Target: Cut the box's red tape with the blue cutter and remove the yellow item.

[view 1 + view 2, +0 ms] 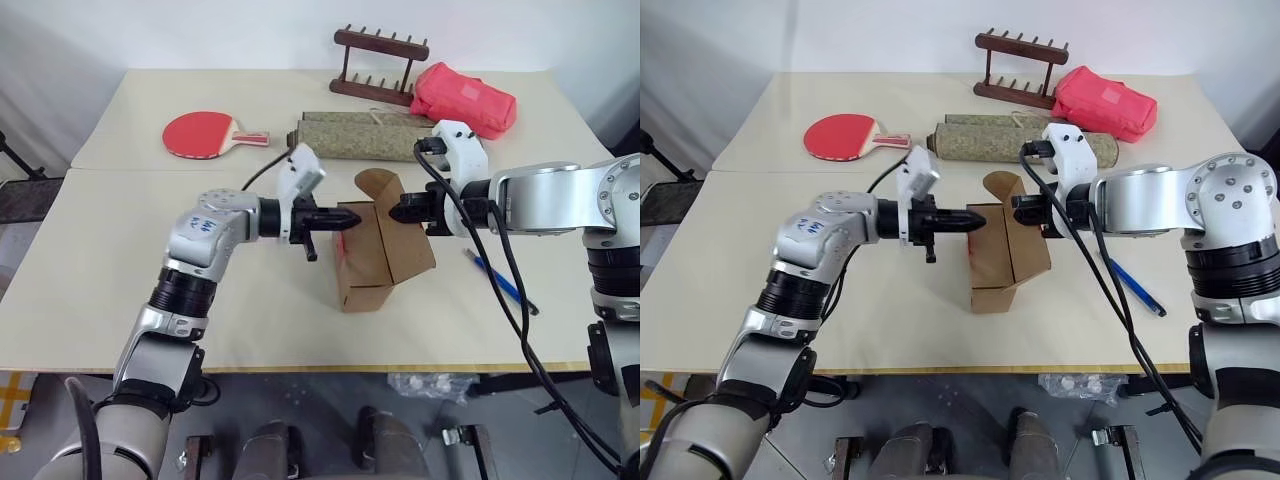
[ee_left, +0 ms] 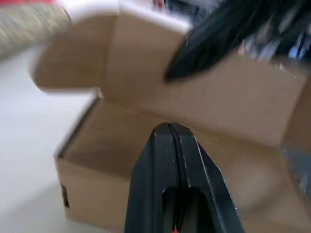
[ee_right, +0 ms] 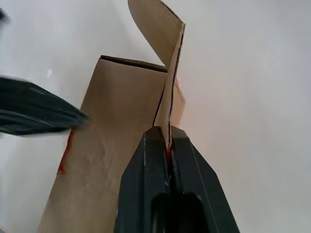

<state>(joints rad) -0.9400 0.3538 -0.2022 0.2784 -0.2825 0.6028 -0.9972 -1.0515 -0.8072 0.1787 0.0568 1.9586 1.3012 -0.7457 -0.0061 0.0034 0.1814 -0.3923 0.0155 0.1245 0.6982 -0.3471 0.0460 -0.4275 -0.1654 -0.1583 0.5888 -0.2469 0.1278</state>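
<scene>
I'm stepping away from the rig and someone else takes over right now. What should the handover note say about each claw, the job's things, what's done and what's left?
Left claw: shut, empty, its tip at the shut second flap of the box.
Right claw: shut on the box's lid flap, holding the box tipped up over the table.
Blue cutter: lying on the table below the right arm, not held.
Red tape: a torn strip remains on the box's outer face.
Done: one lid flap is open.
Left: the yellow item is not visible; the box's second flap is still shut and hides the inside. Find it and take it out.
</scene>
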